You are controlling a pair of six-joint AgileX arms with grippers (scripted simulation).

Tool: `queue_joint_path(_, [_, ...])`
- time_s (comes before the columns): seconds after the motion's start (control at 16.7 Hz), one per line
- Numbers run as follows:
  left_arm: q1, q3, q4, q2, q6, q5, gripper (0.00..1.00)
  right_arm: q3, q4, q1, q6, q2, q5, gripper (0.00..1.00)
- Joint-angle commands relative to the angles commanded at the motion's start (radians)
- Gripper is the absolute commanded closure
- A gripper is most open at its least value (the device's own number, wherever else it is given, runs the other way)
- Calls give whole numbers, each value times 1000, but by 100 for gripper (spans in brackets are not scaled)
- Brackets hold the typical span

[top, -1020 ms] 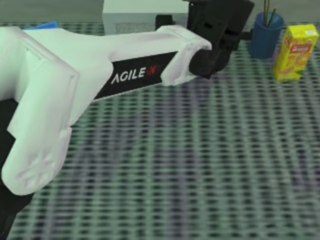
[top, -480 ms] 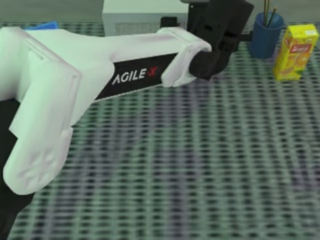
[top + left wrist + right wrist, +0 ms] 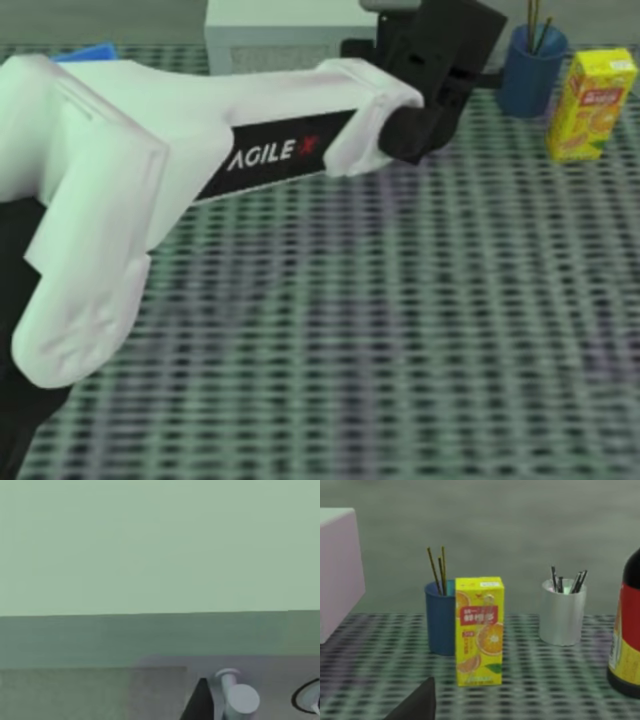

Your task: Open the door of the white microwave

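The white microwave (image 3: 285, 30) sits at the top centre of the top view, against the far edge of the worktop (image 3: 400, 330). Its long axis runs left to right across the frame, and its front faces down toward the near side. The door (image 3: 265, 55) shows as a strip of grey speckled mesh along that front, lying flat against the body as far as this view shows.

The left arm (image 3: 200, 170) reaches diagonally from the lower left to the upper centre, and its dark gripper (image 3: 440, 60) sits at the microwave's right front corner. Whether the jaws are wide or narrow I cannot tell, as the wrist body hides them from above.

The left wrist view alone shows the microwave's front from close by: the mesh window at the lower left, and a round grey knob (image 3: 239, 695) at the lower centre beside a dark finger (image 3: 200, 702), with the rim of a second knob (image 3: 307, 700) at the lower right edge.

The right wrist view adds things the top view lacks or crops. A blue cup (image 3: 440, 617) holds thin dark sticks, an orange juice carton (image 3: 479, 630) stands just in front of it, a white cup (image 3: 563, 611) holds dark utensils, and a dark bottle (image 3: 626, 630) with a red and yellow label stands at the right edge. The right gripper (image 3: 415, 705) appears only as a dark tip at the bottom left, its jaws unreadable. A blue tray (image 3: 85, 50) peeks out at the upper left of the top view.
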Motion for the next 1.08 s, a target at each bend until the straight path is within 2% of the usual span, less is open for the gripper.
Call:
queue_joint_path(0.36, [0, 0, 0, 0, 0, 0, 100, 0, 0, 0, 0, 0, 0, 0])
queue_joint_path(0.42, [-58, -45, -9, -26, 2, -2, 100, 0, 0, 0, 0, 0, 0, 0])
queue_joint_path(1.08, [-36, -138, 41, -82, -24, -32, 100, 0, 0, 0, 0, 0, 0, 0])
